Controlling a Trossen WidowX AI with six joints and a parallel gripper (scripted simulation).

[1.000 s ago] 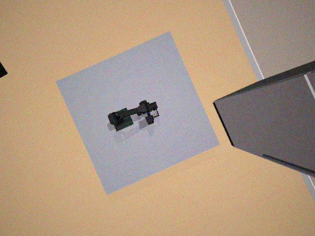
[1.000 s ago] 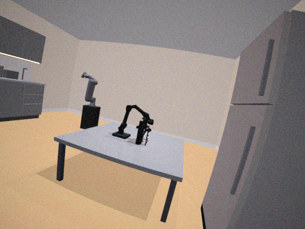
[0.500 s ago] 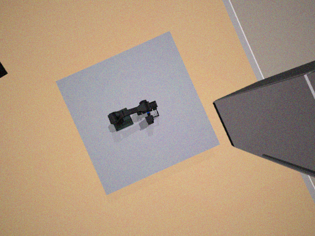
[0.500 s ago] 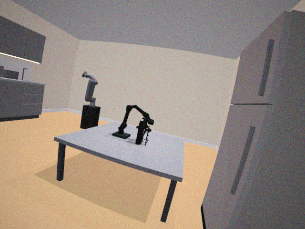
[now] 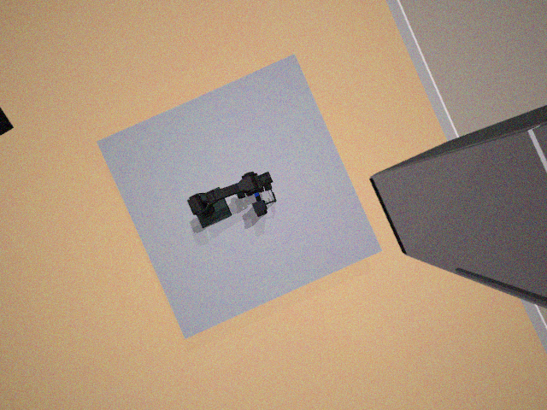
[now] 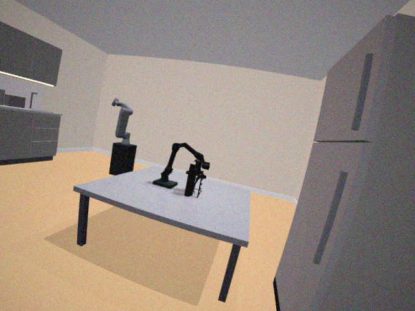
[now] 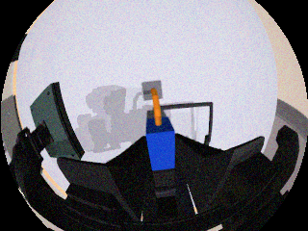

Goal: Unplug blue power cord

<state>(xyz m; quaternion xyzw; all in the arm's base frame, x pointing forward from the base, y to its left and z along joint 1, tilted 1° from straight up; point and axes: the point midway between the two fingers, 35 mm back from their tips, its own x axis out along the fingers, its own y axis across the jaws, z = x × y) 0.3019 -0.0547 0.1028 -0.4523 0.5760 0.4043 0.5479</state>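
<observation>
One end effector (image 7: pixel 161 183) clamping one blue plug (image 7: pixel 161 144)

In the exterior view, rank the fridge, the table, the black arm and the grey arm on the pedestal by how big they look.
1. Fridge, though it stands nearest the camera.
2. Table.
3. Black arm.
4. Grey arm, which stands farther back.
</observation>
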